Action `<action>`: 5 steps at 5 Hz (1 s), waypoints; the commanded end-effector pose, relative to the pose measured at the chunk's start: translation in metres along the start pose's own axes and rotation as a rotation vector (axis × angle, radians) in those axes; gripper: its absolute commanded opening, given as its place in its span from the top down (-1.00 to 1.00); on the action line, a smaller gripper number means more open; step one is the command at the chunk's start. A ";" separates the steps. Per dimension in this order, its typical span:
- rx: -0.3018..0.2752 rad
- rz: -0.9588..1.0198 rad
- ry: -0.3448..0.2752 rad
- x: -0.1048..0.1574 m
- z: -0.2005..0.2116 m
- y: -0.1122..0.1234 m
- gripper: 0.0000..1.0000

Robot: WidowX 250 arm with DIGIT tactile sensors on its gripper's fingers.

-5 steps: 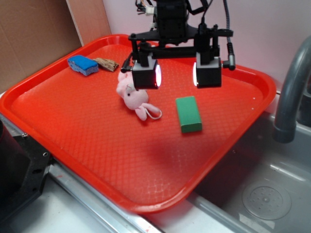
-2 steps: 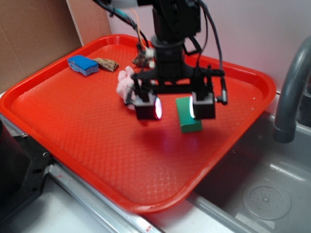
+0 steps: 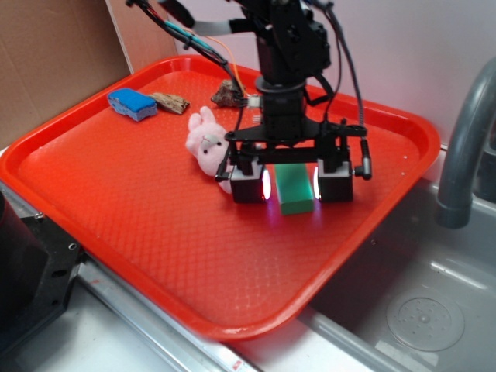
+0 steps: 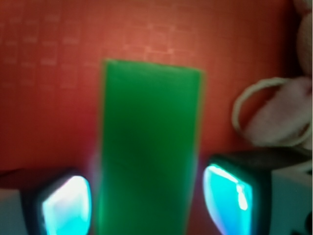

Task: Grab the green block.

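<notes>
The main risk was the bunny (image 3: 205, 145): it lay just beside one finger, and in the wrist view its looped cord (image 4: 254, 105) sat close above that finger's pad, so a closing or shifting finger could have snagged the cord or nudged the plush. A second risk, as I judged it, was a slip: the block (image 3: 294, 188) looked smooth and matte, and if the pads closed near its near end rather than across its middle, it could have pivoted or squirted out along the tray (image 3: 116, 201). Pressing down too far could also have jammed the fingertips into the textured tray floor.

The gripper (image 3: 291, 186) was released, its jaws spread wide and straddling the block, one on each long side, with a gap showing on both sides in the wrist view; nothing was grasped. Whether the pads were low enough to reach the block's sides could not be told for sure.

The block lay flat on the tray, towards its right part, between the fingers, with the bunny just to its left in the exterior view. It was a plain solid green rectangle, longer than wide, with straight edges and no markings. The blue sponge (image 3: 132, 103) lay well apart at the far left corner
</notes>
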State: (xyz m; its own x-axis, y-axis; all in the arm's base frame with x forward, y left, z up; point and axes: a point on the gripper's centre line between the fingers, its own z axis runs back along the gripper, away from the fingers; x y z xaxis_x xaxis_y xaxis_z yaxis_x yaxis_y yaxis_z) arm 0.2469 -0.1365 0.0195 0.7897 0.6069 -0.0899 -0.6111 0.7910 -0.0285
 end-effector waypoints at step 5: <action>0.134 -0.576 -0.142 0.017 0.140 -0.008 1.00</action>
State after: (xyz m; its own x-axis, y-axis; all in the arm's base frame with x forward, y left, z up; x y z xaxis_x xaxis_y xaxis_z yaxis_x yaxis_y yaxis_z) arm 0.2689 -0.1142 0.1381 0.9943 0.0999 -0.0361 -0.0943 0.9867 0.1323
